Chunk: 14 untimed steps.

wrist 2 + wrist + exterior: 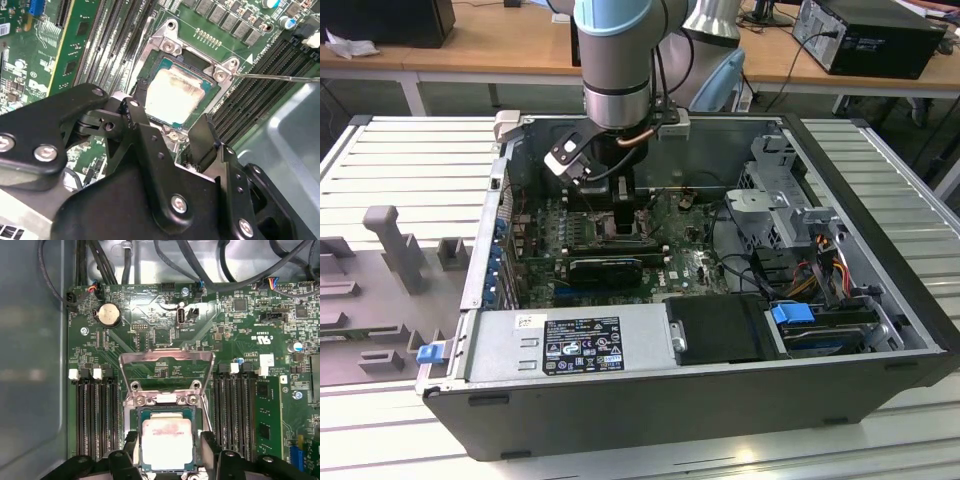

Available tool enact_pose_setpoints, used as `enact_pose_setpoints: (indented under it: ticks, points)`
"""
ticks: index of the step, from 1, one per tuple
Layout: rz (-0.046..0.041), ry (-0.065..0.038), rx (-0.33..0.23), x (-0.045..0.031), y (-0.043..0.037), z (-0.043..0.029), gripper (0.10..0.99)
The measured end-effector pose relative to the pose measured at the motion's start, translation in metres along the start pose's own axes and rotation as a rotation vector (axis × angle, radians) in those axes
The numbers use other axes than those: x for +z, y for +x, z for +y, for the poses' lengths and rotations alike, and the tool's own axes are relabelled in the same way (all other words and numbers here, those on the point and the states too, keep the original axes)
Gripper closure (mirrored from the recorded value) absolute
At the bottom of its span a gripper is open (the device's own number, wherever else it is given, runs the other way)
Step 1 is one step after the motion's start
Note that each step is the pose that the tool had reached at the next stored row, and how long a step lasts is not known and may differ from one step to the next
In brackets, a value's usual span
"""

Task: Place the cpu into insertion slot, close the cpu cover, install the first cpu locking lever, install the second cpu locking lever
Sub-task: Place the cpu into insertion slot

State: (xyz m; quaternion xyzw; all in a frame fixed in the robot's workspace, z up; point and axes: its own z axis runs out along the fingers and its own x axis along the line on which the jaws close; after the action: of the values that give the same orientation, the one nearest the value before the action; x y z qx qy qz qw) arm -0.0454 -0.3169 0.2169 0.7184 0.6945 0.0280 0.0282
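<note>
The arm (620, 60) reaches down into the open case (720, 400) — its gripper (623, 210) low over the slot (620, 229) on the green motherboard (692, 265), behind a black card (605, 268).

The cpu (166, 442) has a dull grey metal top, smeared with a pale, matt residue. The cpu cover (165, 358) is bare bright metal with a soft shine. The gripper (169, 117) looks matt black, with glossy screw heads (178, 203).
</note>
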Motion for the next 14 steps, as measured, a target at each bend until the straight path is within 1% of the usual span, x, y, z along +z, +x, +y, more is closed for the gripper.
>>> enact_pose_setpoints:
  ticks: [1, 2, 3, 8, 9, 11, 14]
  points:
    - [-0.0001, 0.0, 0.0, 0.0, -0.0009, 0.0, 0.494]
    - [-0.0001, 0.0, 0.0, 0.0, -0.0014, 0.0001, 0.565]
    - [-0.0001, 0.0, 0.0, 0.0, -0.002, 0.0001, 0.565]
    - [0.0, 0.0, 0.0, 0.0001, -0.0044, 0.0002, 0.871]
    - [0.0, 0.0, 0.0, 0.0001, -0.0045, 0.0002, 0.871]
    - [-0.0003, 0.0, 0.0, -0.0006, -0.0047, 0.0002, 0.98]
    - [-0.0002, 0.0, 0.0, -0.0024, -0.0046, 0.0004, 0.98]
